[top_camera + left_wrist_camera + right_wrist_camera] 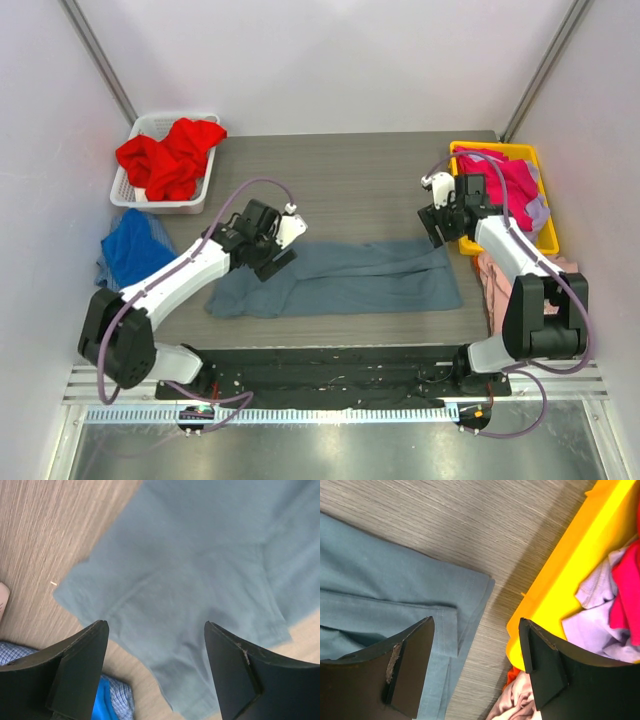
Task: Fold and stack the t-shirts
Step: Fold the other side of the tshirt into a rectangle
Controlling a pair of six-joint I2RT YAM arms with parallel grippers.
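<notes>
**Grey shirt** point(340, 275): lies flat on the bench point(350, 180), near-centre, folded into a long strip. Its long axis runs left to right, parallel with the near edge.

**Left gripper** point(275, 258): hovers over the strip's left part. Fingers are apart with nothing between them. In the left wrist view the cloth lies directly below the fingers, with the strip's end in sight.

**Right gripper** point(437, 228): hovers at the strip's right end. Fingers are apart and empty. In the right wrist view the hemmed corner sits below 1 finger, and the yellow bin point(548, 222) is just beside the other.

**Judgement:** each arm is nearest its own end of the strip. I would take 2 end grasps and fold across the short axis. The right arm must come down left of the bin wall.

**Other shirts, all crumpled:**
- red shirt point(170, 155), in the white basket point(125, 185), far left
- blue shirt point(130, 245), at the left edge
- magenta shirt point(515, 180), in the bin
- pink shirt point(495, 285), near right
</notes>
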